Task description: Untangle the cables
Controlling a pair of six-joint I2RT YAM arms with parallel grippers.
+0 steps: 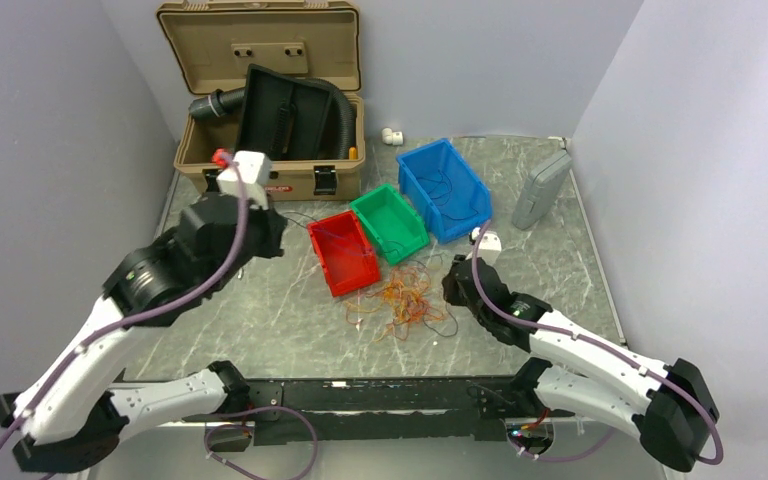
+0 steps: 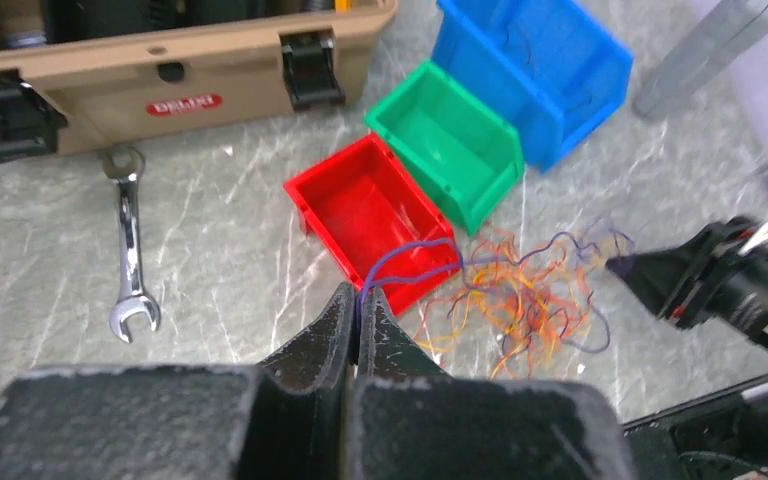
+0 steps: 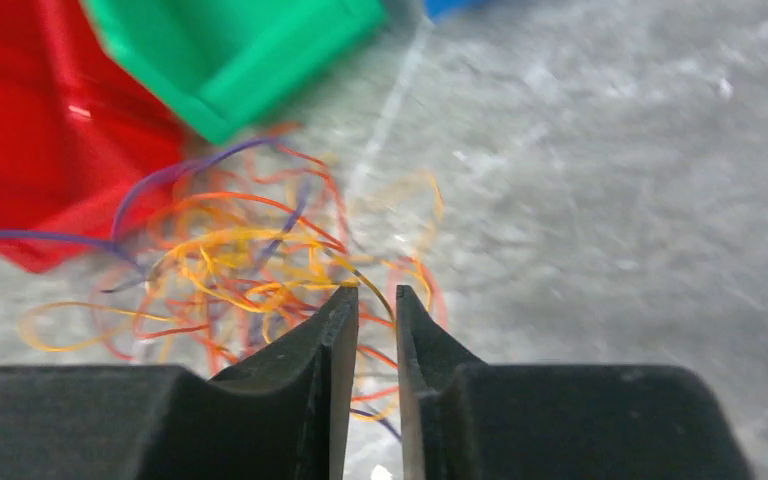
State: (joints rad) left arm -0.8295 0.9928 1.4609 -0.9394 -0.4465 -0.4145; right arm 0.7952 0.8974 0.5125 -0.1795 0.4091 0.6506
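Cables tangled, touching red bin near corner

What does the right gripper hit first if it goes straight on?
The cables, tangled just past the tips of the right gripper. Beyond them looks like bare table, though depth is unclear.

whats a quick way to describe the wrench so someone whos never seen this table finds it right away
Find the big tan case at the back of the table. Just in front of it, left of the red bin, lies the wrench. It is the only bare silver metal thing there, unlike the plastic bin and the thin wires.
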